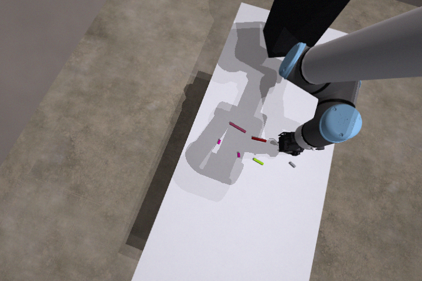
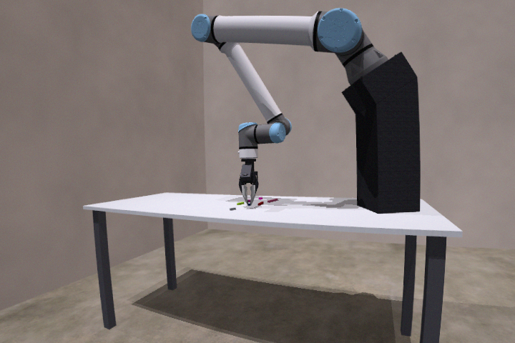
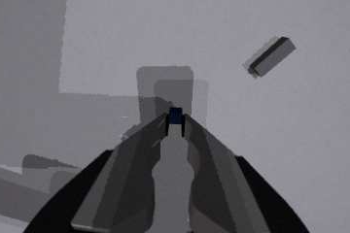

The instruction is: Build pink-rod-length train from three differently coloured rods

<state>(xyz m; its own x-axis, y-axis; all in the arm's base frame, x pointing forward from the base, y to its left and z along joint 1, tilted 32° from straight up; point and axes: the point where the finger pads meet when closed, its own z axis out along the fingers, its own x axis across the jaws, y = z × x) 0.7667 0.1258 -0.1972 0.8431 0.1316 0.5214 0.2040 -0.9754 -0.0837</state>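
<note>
Pinching a tiny blue cube-like rod [image 3: 176,116] between its narrowed fingertips, the dark two-jaw gripper [image 3: 175,124] hangs just beyond the long red rod's [image 1: 258,139] end, likely to extend a train.

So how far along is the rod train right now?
Done: nothing is joined yet. The lime rod, grey rod, red rod and pink rod all lie apart.
In hand: the end effector is shut on the blue rod.
Left: probably setting blue, grey and lime end to end, clear of the others.
</note>
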